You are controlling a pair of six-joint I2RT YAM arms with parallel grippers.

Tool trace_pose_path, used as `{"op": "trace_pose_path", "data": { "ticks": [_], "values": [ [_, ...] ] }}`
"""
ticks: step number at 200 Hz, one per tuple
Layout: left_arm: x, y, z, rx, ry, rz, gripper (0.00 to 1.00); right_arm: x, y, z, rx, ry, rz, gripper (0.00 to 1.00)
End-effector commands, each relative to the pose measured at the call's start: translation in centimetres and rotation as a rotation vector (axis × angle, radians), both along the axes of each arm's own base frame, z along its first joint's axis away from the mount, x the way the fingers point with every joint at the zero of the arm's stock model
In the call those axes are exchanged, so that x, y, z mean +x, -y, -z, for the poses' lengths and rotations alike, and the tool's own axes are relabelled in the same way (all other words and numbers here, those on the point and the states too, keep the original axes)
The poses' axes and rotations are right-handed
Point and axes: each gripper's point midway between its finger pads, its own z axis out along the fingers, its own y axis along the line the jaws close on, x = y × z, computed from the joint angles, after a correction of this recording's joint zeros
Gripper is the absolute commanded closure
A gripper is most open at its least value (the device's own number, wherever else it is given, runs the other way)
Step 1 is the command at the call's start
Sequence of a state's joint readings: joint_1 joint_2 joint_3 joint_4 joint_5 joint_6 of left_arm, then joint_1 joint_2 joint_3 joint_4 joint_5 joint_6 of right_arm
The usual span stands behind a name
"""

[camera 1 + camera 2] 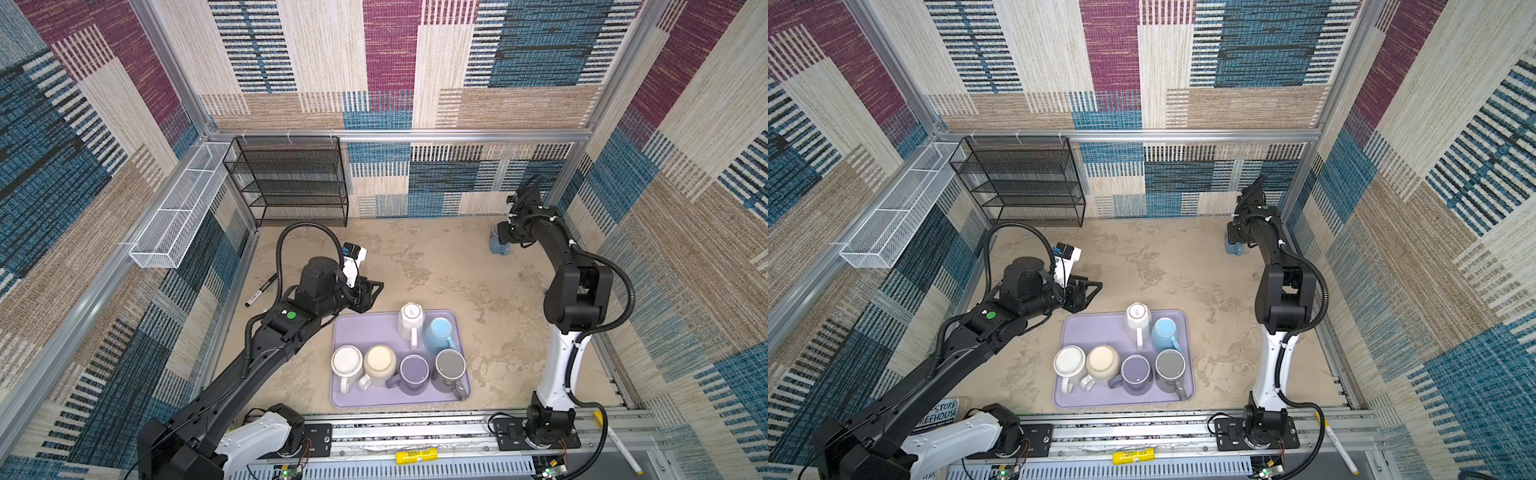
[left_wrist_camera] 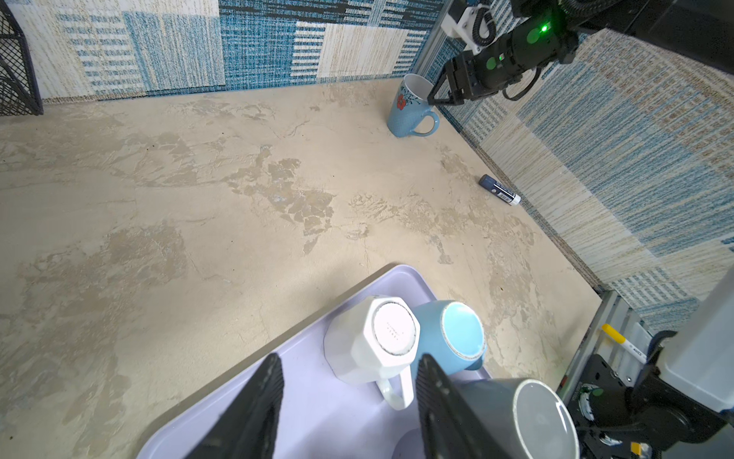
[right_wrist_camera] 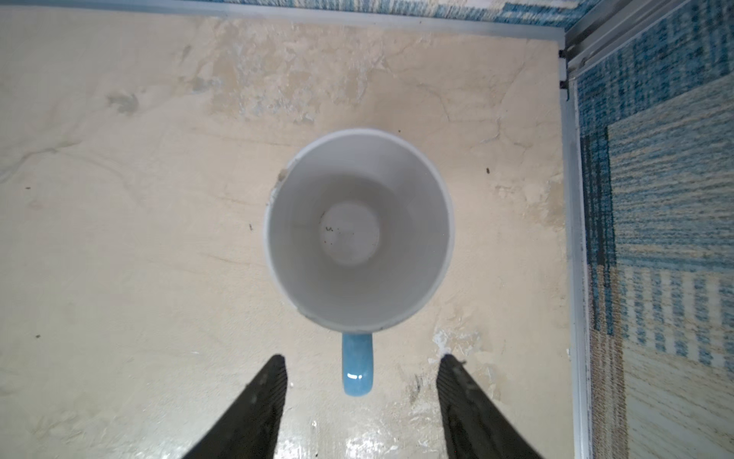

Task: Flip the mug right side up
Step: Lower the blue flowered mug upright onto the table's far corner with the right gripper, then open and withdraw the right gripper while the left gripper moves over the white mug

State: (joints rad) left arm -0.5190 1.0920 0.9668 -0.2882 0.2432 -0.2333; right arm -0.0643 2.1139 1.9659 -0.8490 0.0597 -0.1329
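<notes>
The mug (image 3: 357,230) is light blue with a red flower and a white inside. It stands upright on the table in the back right corner, mouth up, and shows in both top views (image 1: 498,248) (image 1: 1234,249) and in the left wrist view (image 2: 405,115). My right gripper (image 3: 362,357) hangs open just above it. The mug's blue handle (image 3: 357,369) lies between the fingers, touching neither. My left gripper (image 2: 350,357) is open and holds nothing, above the back left part of the lilac tray (image 1: 357,328), near a white faceted mug (image 2: 373,341).
Several mugs stand on the tray; the white faceted (image 1: 410,318), light blue (image 1: 439,332) and grey (image 1: 450,365) ones are bottom up. A black wire rack (image 1: 291,183) and white wire basket (image 1: 178,212) line the back left. A marker (image 1: 259,291) lies at the left, a small tube (image 2: 499,190) by the right wall.
</notes>
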Motion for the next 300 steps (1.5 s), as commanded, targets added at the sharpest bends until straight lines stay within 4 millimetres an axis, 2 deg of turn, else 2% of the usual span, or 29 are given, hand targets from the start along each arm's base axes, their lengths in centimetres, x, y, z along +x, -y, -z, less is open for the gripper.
{"op": "trace_pose_path", "data": {
  "ticks": [1,31,73,87,108,129,135,159,191,243,300],
  "values": [
    [0.0,0.2,-0.3,0.012,0.021,0.020,0.45,0.6,-1.0,-3.0,0.024,0.097,-0.030,0.37],
    [0.1,0.6,0.1,0.012,0.009,0.025,0.45,0.4,-3.2,-6.9,0.086,0.210,-0.098,0.36],
    [0.7,1.6,0.8,0.001,-0.030,0.013,0.46,-1.2,-9.8,-12.8,0.281,0.420,-0.327,0.37],
    [0.9,2.0,1.4,0.002,-0.055,0.007,0.46,-1.9,-11.6,-13.8,0.303,0.458,-0.373,0.37],
    [0.9,2.6,2.3,0.008,-0.087,-0.002,0.46,-2.7,-13.8,-14.3,0.320,0.480,-0.411,0.37],
    [0.7,3.2,3.2,0.019,-0.113,-0.007,0.46,-3.5,-15.7,-14.3,0.353,0.486,-0.440,0.37],
    [0.6,3.4,3.5,0.025,-0.121,-0.011,0.46,-3.9,-16.1,-13.2,0.363,0.465,-0.440,0.37],
    [-0.1,3.8,5.0,0.081,-0.167,-0.019,0.46,-5.0,-17.4,-11.7,0.395,0.449,-0.451,0.37],
    [-1.0,3.7,7.2,0.230,-0.222,-0.043,0.46,-5.4,-18.1,-9.1,0.392,0.395,-0.446,0.37],
    [-3.4,6.4,10.0,0.290,-0.287,-0.006,0.46,-5.7,-19.6,-5.8,0.390,0.323,-0.458,0.37],
    [-4.8,8.6,12.2,0.373,-0.317,-0.023,0.45,-5.8,-20.3,-4.8,0.377,0.298,-0.464,0.36]
  ]
}}
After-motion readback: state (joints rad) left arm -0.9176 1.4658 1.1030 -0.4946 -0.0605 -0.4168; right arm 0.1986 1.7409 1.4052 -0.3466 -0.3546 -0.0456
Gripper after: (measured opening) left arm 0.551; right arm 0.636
